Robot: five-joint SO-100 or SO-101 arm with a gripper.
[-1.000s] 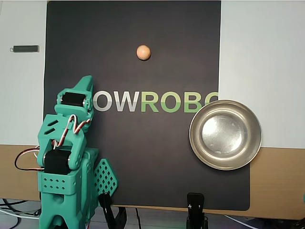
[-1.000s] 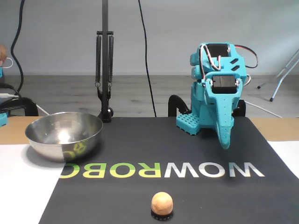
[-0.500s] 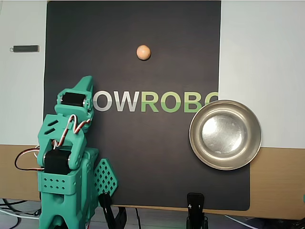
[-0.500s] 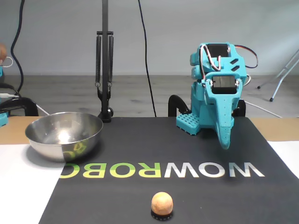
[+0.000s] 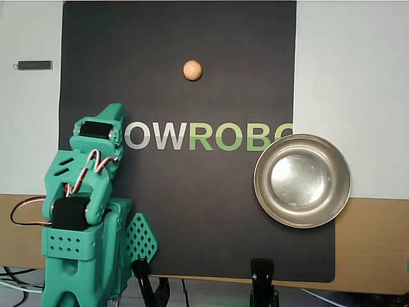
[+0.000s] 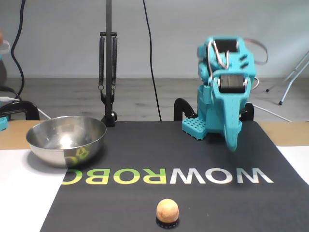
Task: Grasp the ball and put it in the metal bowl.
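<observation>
Overhead view: teal arm (image 5: 80,217) folded at about 8 o'clock of the frame, base at the bottom-left edge of the black mat (image 5: 192,204). Gripper (image 5: 115,114) points up toward 12 o'clock, tip just beside the "W" of the mat's printed lettering (image 5: 211,136). Jaws look pressed together, no gap visible, nothing held.

Ball (image 5: 192,70) sits on the mat at roughly 12 o'clock of frame centre, alone, well apart from the gripper and up-right of it, toward 1 o'clock. Metal bowl (image 5: 302,181) at about 4 o'clock of centre, straddling the mat's right edge, partly on the white and tan table surface (image 5: 358,96). Bowl looks empty, only reflections inside. Small dark bar-shaped item (image 5: 34,65) lies on the white surface at 10 o'clock, off the mat.

Fixed view, from the opposite side: ball (image 6: 167,211) near the bottom edge at 6 o'clock, resting on a small dark ring. Bowl (image 6: 66,140) at 9 o'clock, upright. Arm (image 6: 224,92) at 2 o'clock, gripper (image 6: 233,145) hanging tip-down just above the mat, fingers together. Lamp stand (image 6: 108,63) with springs behind the bowl.
</observation>
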